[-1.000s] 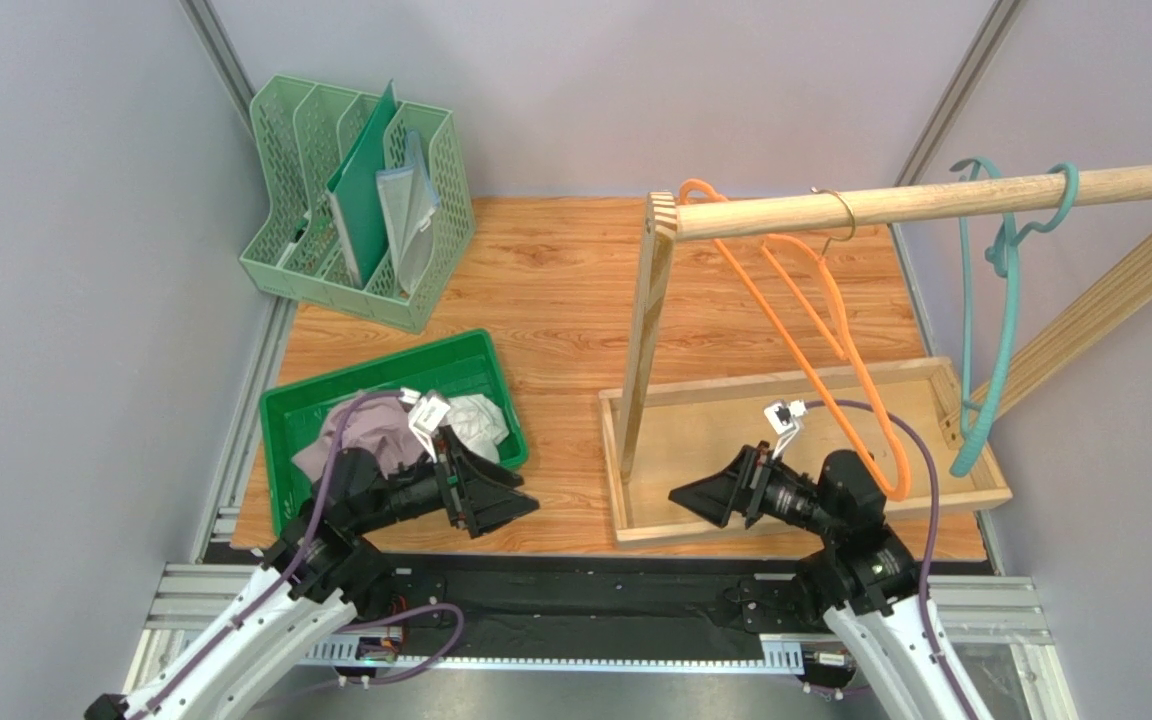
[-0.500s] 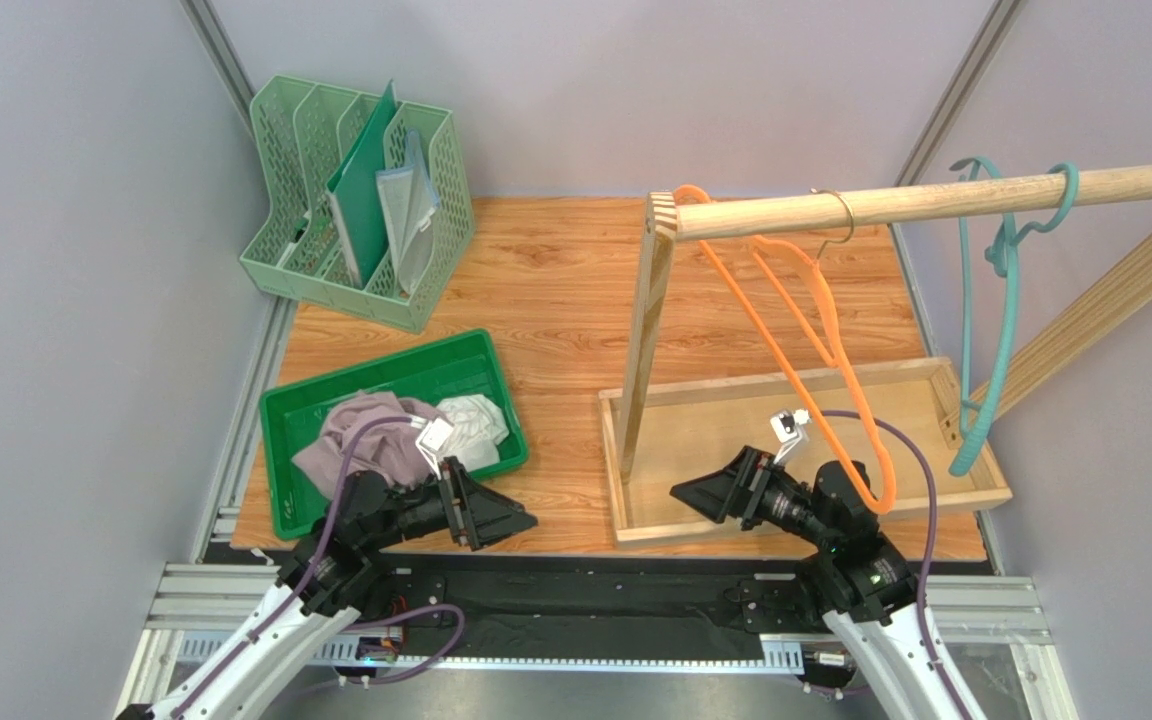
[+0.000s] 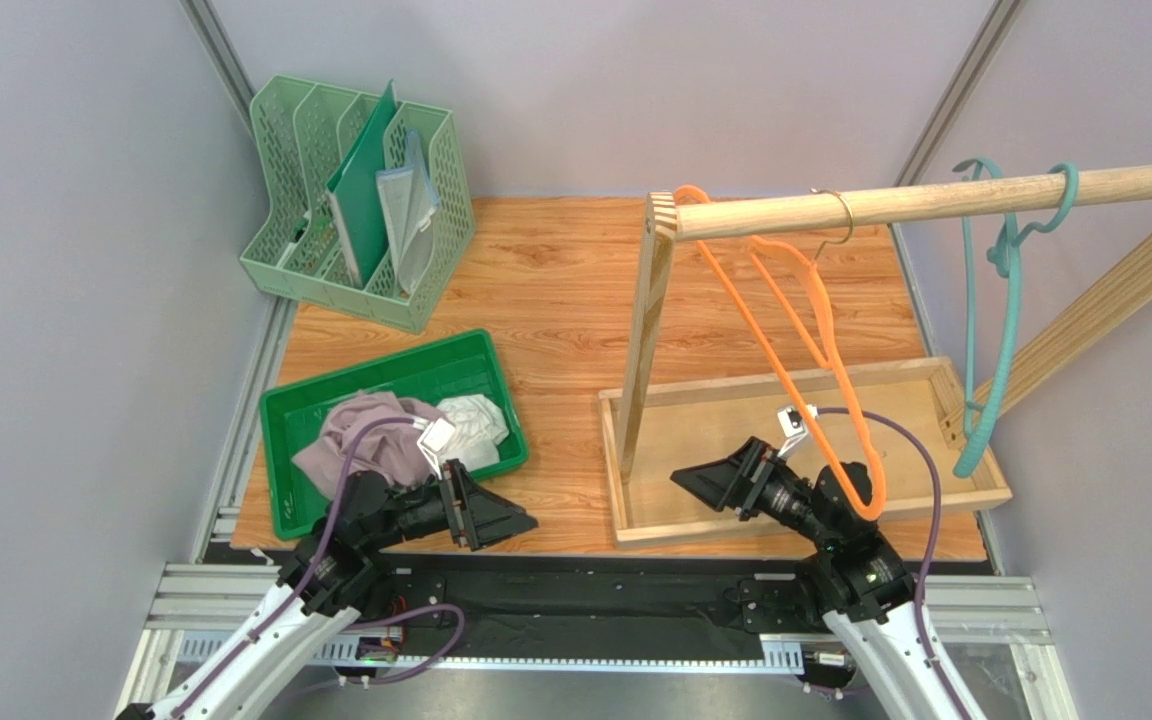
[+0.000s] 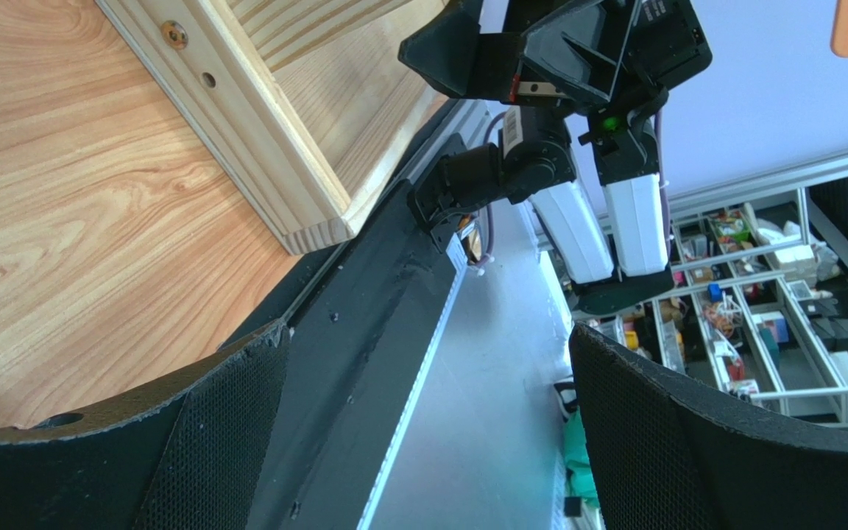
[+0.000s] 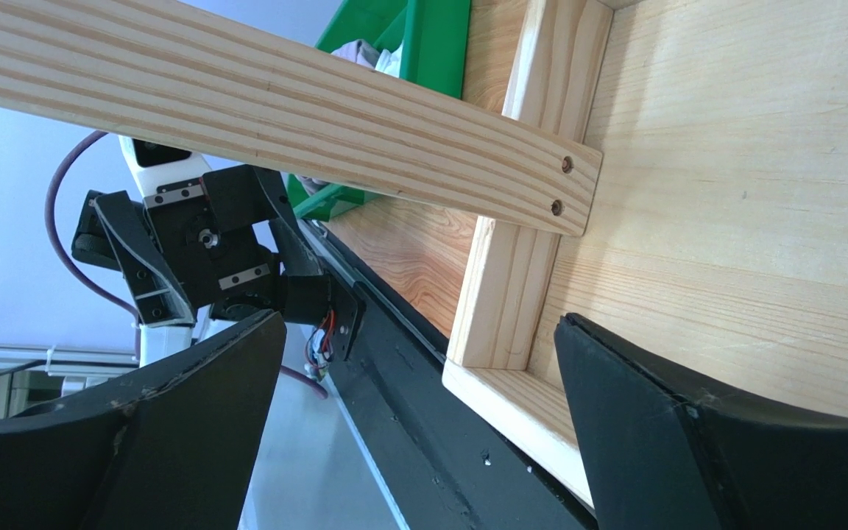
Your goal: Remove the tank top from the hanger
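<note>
A bare orange hanger hangs from the wooden rod, with no garment on it. A crumpled mauve garment and a pale cloth lie in the green tray; I cannot tell which is the tank top. My left gripper is open and empty, low at the table's near edge, just right of the green tray. In its wrist view the left gripper holds nothing. My right gripper is open and empty over the near left corner of the wooden tray. Its wrist view shows the right gripper empty.
A teal hanger hangs at the rod's right end. The rack's upright post stands in the wooden tray. A green file organiser stands at the back left. Grey walls close in both sides.
My left gripper has lowered slightly beside the green tray, empty. The orange hanger has swung slightly on the rod. The right gripper has barely shifted.
</note>
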